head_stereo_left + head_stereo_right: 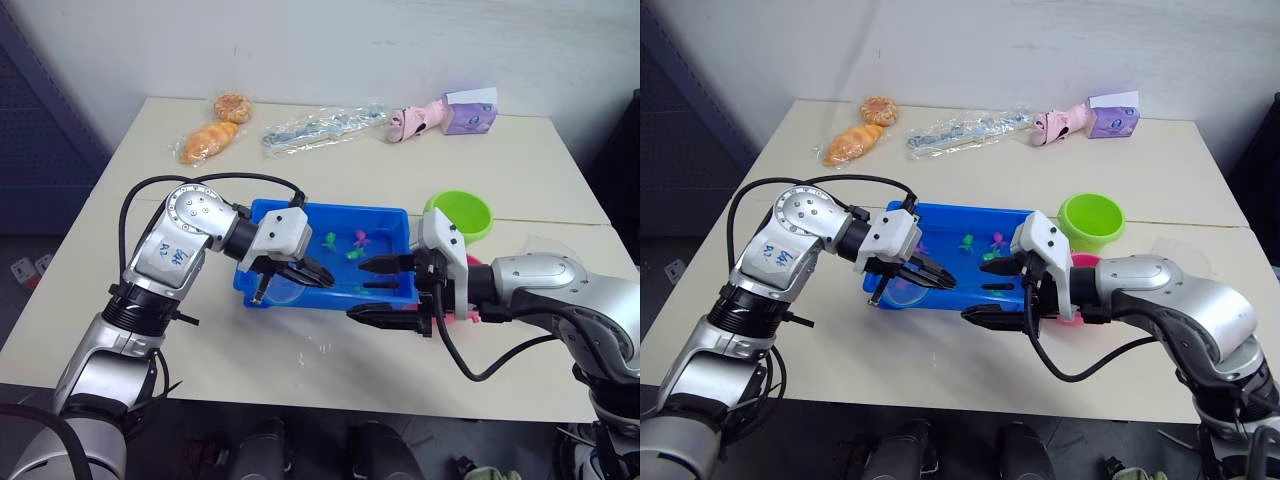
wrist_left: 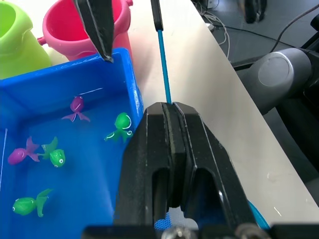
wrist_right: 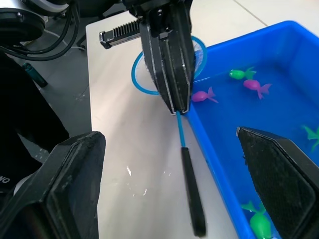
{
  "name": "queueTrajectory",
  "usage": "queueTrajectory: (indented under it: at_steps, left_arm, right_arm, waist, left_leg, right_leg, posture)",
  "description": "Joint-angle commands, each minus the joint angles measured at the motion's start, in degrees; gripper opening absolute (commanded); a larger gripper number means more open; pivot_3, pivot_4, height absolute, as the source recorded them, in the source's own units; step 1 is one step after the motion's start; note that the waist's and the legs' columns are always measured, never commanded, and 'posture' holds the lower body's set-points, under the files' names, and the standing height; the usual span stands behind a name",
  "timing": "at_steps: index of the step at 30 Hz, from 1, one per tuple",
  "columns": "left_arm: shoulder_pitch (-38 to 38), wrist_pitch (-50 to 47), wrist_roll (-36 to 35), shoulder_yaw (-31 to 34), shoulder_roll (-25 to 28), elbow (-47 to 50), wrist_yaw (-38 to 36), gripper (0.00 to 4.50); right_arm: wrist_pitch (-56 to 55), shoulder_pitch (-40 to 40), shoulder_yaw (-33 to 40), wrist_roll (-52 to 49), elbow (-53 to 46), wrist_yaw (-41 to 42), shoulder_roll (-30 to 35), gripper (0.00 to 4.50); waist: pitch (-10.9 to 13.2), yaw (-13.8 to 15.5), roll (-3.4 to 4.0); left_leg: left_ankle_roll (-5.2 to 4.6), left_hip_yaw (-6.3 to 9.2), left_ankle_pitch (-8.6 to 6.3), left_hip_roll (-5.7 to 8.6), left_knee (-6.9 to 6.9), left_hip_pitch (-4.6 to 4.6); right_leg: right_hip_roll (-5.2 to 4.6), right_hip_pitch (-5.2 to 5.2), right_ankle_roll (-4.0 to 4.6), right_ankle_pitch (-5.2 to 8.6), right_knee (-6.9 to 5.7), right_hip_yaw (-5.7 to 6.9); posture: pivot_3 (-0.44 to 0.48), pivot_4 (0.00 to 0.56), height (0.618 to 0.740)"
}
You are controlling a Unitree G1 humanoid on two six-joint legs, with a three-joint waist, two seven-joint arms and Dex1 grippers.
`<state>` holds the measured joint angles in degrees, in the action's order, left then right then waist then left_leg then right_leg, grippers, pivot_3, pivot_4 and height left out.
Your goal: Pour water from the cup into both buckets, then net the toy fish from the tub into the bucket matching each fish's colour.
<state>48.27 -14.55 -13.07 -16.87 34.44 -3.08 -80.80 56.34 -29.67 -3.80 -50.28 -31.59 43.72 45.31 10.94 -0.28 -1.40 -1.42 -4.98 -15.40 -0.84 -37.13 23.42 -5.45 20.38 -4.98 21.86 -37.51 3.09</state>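
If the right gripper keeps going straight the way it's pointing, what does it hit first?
Most likely the net's handle, which points toward the open right gripper and lies between its fingers, with the left gripper clamping it just beyond. Depth is uncertain.

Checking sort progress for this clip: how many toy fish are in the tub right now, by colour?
Green fish: 3
Pink fish: 2
Total: 5, all in the blue tub

Cream table against white wall; dark blue panel at left.
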Motion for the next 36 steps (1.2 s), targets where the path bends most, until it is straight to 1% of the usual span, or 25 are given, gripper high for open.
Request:
queueTrajectory:
  at_steps: [1,2,3,4,5,6,7,11,13,14,15,16,17,18,19,20,21,22,23,24,26,28,30,33,36]
  left_arm:
    - [0.6,0.0,0.0,0.4,-0.2,0.9,0.4,0.0]
    - [0.5,0.0,0.0,0.4,-0.2,0.9,0.4,0.0]
    - [0.5,0.0,0.0,0.4,-0.3,0.9,0.5,0.0]
    - [0.5,0.1,0.1,0.4,-0.3,0.9,0.5,0.0]
    - [0.5,0.1,0.1,0.4,-0.3,0.9,0.6,0.0]
    - [0.4,0.1,0.1,0.5,-0.4,0.9,0.8,0.0]
    - [0.4,0.2,0.1,0.6,-0.5,0.9,0.9,0.0]
    - [0.2,-0.9,-1.8,2.1,-0.9,0.9,1.3,0.0]
    - [0.0,-2.5,-5.4,5.2,-1.5,0.7,1.4,0.74]
    - [0.0,-3.0,-6.8,6.4,-1.7,0.7,1.5,0.98]
    - [0.0,-2.8,-8.1,8.7,-1.5,-0.5,1.9,1.45]
    - [0.2,-1.6,-8.9,11.6,-1.3,-2.5,3.0,1.81]
    - [0.4,-0.9,-9.6,14.0,-1.1,-4.2,4.2,2.03]
    - [0.4,-0.4,-10.1,15.5,-1.0,-5.1,5.0,2.52]
    - [0.5,1.8,-10.4,18.6,-1.1,-7.3,7.6,3.04]
    - [0.5,3.4,-10.5,20.6,-1.2,-8.8,9.2,3.34]
    - [0.1,3.3,-11.3,22.8,-0.8,-10.3,10.3,3.66]
    - [-0.6,3.2,-11.5,24.5,-0.3,-11.6,11.4,4.14]
    - [-1.8,3.8,-11.5,25.5,0.2,-12.7,11.7,4.46]
    - [-3.5,4.7,-11.0,25.9,1.0,-13.5,11.6,4.46]
    - [-5.6,5.5,-10.4,26.0,1.8,-13.8,11.3,4.46]
    - [-9.8,3.0,-11.3,25.1,2.0,-11.4,10.7,4.46]
    - [-13.8,3.1,-10.9,23.7,1.8,-9.5,10.2,4.46]
    - [-17.2,2.7,-10.9,22.2,0.8,-6.7,10.9,4.46]
    - [-18.4,1.5,-11.5,21.3,0.3,-4.6,11.3,4.46]
  right_arm:
    - [-0.2,-0.6,1.0,-0.2,-1.9,-0.2,-0.1,2.68]
    - [-0.2,-0.6,1.0,-0.2,-1.9,-0.2,-0.2,2.14]
    - [-0.3,-0.7,0.9,0.0,-1.8,-0.3,-0.2,1.78]
    - [-0.4,-0.7,0.9,0.1,-1.8,-0.4,-0.3,1.31]
    - [-0.5,-0.7,0.9,0.2,-1.8,-0.3,-0.2,0.66]
    - [-0.5,-0.6,0.9,0.4,-1.8,-0.3,-0.1,0.38]
    - [-0.6,-0.5,0.9,0.5,-1.8,-0.2,-0.1,0.01]
    - [-1.4,0.0,1.3,1.6,-1.9,-0.1,0.0,0.01]
    - [-2.4,0.9,2.9,2.0,-2.2,-0.9,-0.3,0.0]
    - [-2.7,1.3,3.4,2.0,-2.3,-1.1,-0.3,0.0]
    - [-3.4,2.2,4.5,2.4,-2.8,-0.9,0.4,0.0]
    - [-3.8,3.2,5.8,2.6,-3.4,-0.6,1.6,0.0]
    - [-4.1,4.1,6.9,2.8,-3.8,-0.2,2.6,0.0]
    - [-4.3,4.9,7.7,2.8,-4.3,0.0,3.3,0.0]
    - [-5.0,5.8,9.1,3.6,-4.5,0.6,4.9,0.0]
    - [-5.6,6.4,9.9,4.2,-4.6,1.0,5.9,0.0]
    - [-8.4,7.3,9.7,8.0,-4.4,2.6,8.8,0.0]
    - [-10.9,7.8,9.4,11.1,-3.8,3.6,11.0,0.0]
    - [-13.0,8.0,8.9,14.0,-2.9,4.2,12.7,0.0]
    - [-16.0,8.0,8.1,17.6,-1.7,4.6,14.6,0.0]
    - [-19.8,8.0,7.1,21.7,-0.1,5.2,16.2,0.0]
    - [-25.9,6.6,3.7,28.8,3.8,6.7,18.4,0.0]
    - [-31.2,3.7,-0.2,36.0,7.9,7.6,19.9,0.0]
    - [-36.4,-2.5,-5.5,43.2,13.5,8.9,18.5,0.0]
    - [-38.1,-6.9,-8.9,48.1,16.8,10.1,16.7,0.0]
  waist:
    - [0.0,0.0,0.0]
    - [0.0,0.0,0.0]
    - [0.0,0.0,0.0]
    - [0.0,0.0,0.0]
    - [0.0,0.0,0.0]
    - [0.0,0.0,0.0]
    - [0.0,0.0,0.0]
    - [0.0,0.0,0.0]
    - [0.0,0.0,0.0]
    - [0.0,0.0,0.0]
    - [0.0,0.0,0.0]
    - [0.0,0.0,0.0]
    - [0.0,0.0,0.0]
    - [0.0,0.0,0.0]
    - [0.0,-0.1,0.0]
    - [0.0,-0.1,0.0]
    - [0.0,-0.1,0.0]
    - [0.0,0.0,0.0]
    - [0.0,0.0,0.0]
    - [0.0,-0.2,0.0]
    - [0.0,-0.3,0.0]
    - [0.0,-0.2,0.0]
    - [0.0,-0.3,0.0]
    - [0.0,-0.6,0.0]
    - [0.0,-0.7,0.0]
  left_leg:
    - [0.0,0.0,0.0,0.0,0.0,0.0]
    - [0.0,0.0,0.0,0.0,0.0,0.0]
    - [0.0,0.0,0.0,0.0,0.0,0.0]
    - [0.0,0.0,0.0,0.0,0.0,0.0]
    - [0.0,0.0,0.0,0.0,0.0,0.0]
    - [0.0,0.0,0.0,0.0,0.0,0.0]
    - [0.0,0.0,0.0,0.0,0.0,0.0]
    - [0.0,0.0,0.0,0.0,0.0,0.0]
    - [0.0,0.0,0.0,0.0,0.0,0.0]
    - [0.0,0.01,0.0,0.0,-0.01,0.0]
    - [0.0,0.02,0.0,0.0,-0.01,0.02]
    - [0.0,0.01,0.0,0.0,-0.01,0.02]
    - [0.0,0.02,0.0,0.0,-0.01,0.02]
    - [0.0,0.01,0.0,0.0,-0.01,0.01]
    - [0.0,0.02,0.0,0.0,-0.02,0.0]
    - [0.01,0.01,0.0,0.0,-0.01,-0.01]
    - [0.01,0.01,0.0,0.0,-0.02,-0.01]
    - [0.01,0.01,0.0,0.0,-0.04,-0.01]
    - [0.01,0.01,0.0,0.0,-0.05,-0.01]
    - [0.01,0.01,0.0,0.0,-0.05,-0.01]
    - [0.01,-0.07,0.0,0.01,0.0,-0.08]
    - [0.02,-0.06,0.01,0.01,-0.01,-0.09]
    - [0.01,-0.08,0.0,0.01,-0.03,-0.09]
    - [0.01,-0.12,0.01,0.01,-0.06,-0.08]
    - [0.1,-0.1,0.06,-0.01,-0.03,-0.07]
  right_leg:
    - [0.0,0.0,0.0,0.0,0.0,0.0]
    - [0.0,0.0,0.0,0.0,0.0,0.0]
    - [0.0,0.0,0.0,0.0,0.0,0.0]
    - [0.0,0.0,0.0,0.0,0.0,0.0]
    - [0.0,0.0,0.0,0.0,0.0,0.0]
    - [0.0,0.0,0.0,0.0,0.0,0.0]
    - [0.0,0.0,0.0,0.0,-0.01,0.0]
    - [0.0,0.0,0.0,0.0,-0.02,0.0]
    - [0.0,0.0,0.0,0.0,-0.06,0.0]
    - [0.0,0.0,0.0,0.0,-0.08,0.01]
    - [0.0,0.0,0.0,0.0,-0.08,0.01]
    - [0.0,0.0,0.0,0.0,-0.09,0.01]
    - [0.0,0.0,0.0,0.0,-0.09,0.01]
    - [0.0,0.0,0.0,0.0,-0.08,0.02]
    - [0.0,0.01,0.0,0.0,-0.07,0.02]
    - [0.0,0.0,0.0,0.0,-0.07,0.03]
    - [0.0,0.0,0.0,0.0,-0.07,0.03]
    - [0.0,0.0,0.0,0.0,-0.07,0.04]
    - [0.0,0.0,-0.01,0.0,-0.08,0.04]
    - [0.0,0.0,-0.01,0.0,-0.07,0.04]
    - [-0.01,0.01,-0.02,0.0,-0.09,-0.03]
    - [0.0,0.0,-0.02,0.0,-0.1,-0.01]
    - [-0.01,0.0,-0.02,0.0,-0.11,-0.04]
    - [-0.02,0.04,-0.02,0.0,-0.13,-0.08]
    - [-0.01,0.09,-0.01,0.0,-0.17,-0.07]
  posture:
    - [0.0,0.15,0.74]
    - [0.0,0.15,0.74]
    - [0.0,0.15,0.74]
    - [0.0,0.15,0.74]
    - [0.0,0.15,0.74]
    - [0.0,0.15,0.74]
    - [0.0,0.15,0.74]
    - [0.0,0.15,0.74]
    - [0.0,0.15,0.74]
    - [0.0,0.15,0.74]
    - [0.0,0.15,0.74]
    - [0.0,0.15,0.74]
    - [0.0,0.15,0.74]
    - [0.0,0.15,0.74]
    - [0.0,0.15,0.74]
    - [0.0,0.15,0.74]
    - [0.0,0.15,0.74]
    - [0.0,0.15,0.74]
    - [0.0,0.15,0.74]
    - [0.0,0.15,0.74]
    - [0.0,0.15,0.74]
    - [0.0,0.15,0.74]
    - [0.0,0.15,0.74]
    - [0.0,0.15,0.74]
    - [0.0,0.15,0.74]
